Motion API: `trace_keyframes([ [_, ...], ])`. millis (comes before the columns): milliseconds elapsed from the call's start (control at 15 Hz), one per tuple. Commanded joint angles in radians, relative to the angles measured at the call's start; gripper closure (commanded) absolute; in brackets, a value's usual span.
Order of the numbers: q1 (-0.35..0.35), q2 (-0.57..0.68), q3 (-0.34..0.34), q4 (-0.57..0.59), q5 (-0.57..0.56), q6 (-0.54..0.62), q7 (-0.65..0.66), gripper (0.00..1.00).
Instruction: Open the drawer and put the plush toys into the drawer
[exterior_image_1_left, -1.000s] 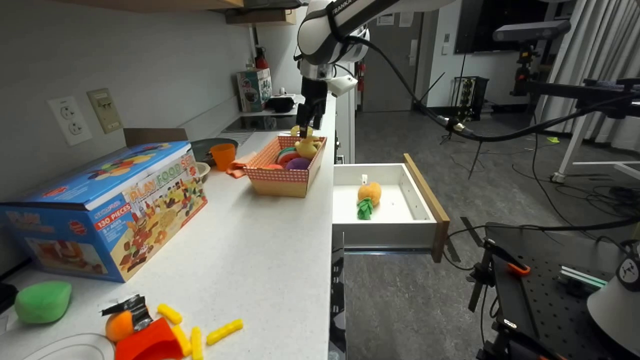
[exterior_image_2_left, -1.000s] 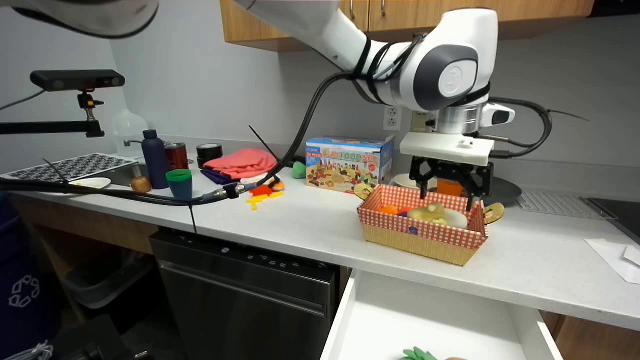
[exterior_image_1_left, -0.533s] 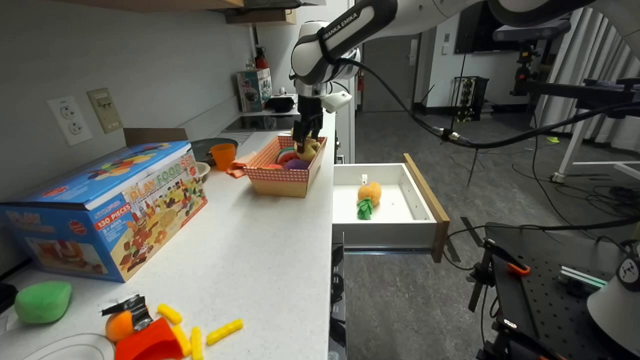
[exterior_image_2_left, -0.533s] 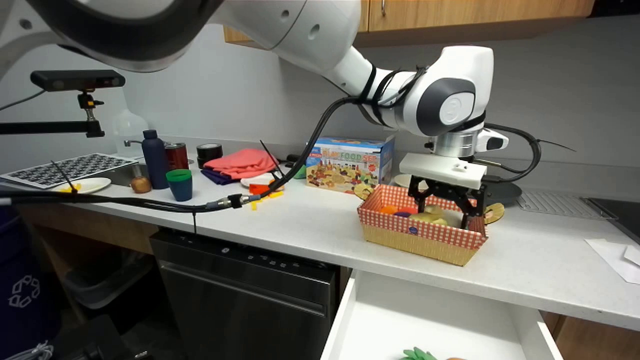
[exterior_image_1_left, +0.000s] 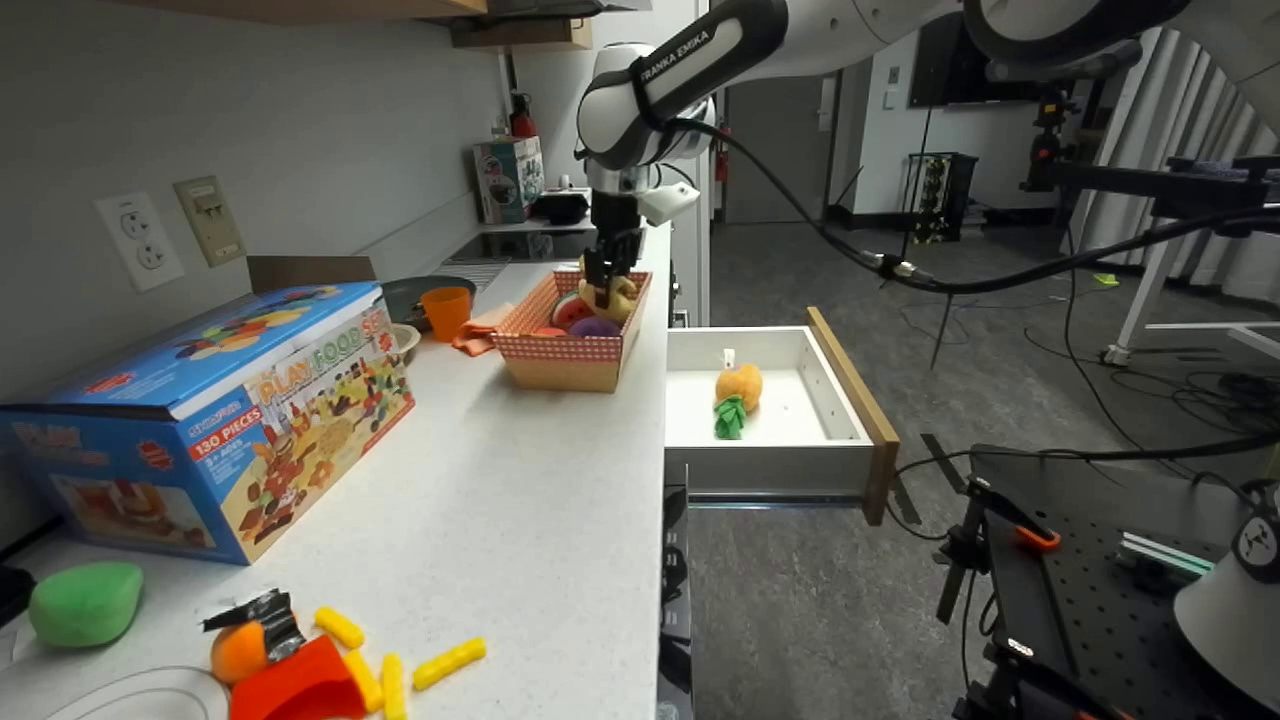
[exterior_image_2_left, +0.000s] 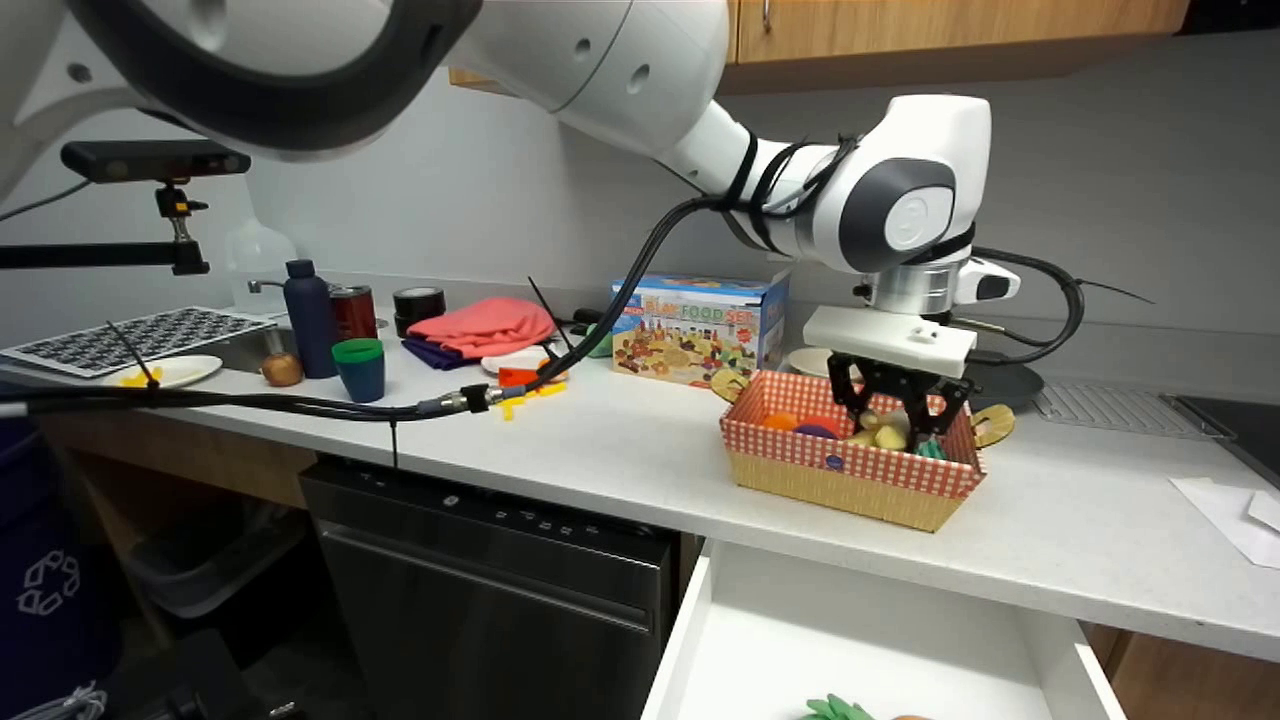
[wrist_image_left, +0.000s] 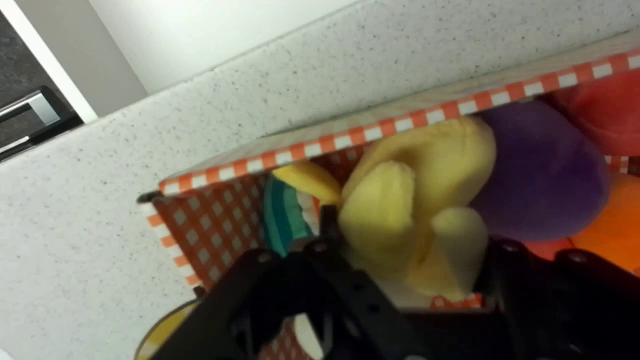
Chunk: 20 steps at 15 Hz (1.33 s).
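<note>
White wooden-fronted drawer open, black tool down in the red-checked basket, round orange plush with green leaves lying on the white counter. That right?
Not quite: the orange plush is not on the counter; an exterior view shows it lying inside the drawer. The rest stands: drawer open, tool down in the basket.
</note>
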Motion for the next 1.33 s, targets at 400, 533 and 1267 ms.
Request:
trace_keyframes([
  [400,-0.018,-0.177,-0.009,-0.096,-0.002,0.042,-0.018,0.98],
  [533,-0.025,-0.247,-0.018,-0.164,-0.002,0.051,-0.032,0.99],
  [1267,-0.048,-0.356,-0.085,-0.480,-0.016,0.018,-0.045,0.97],
])
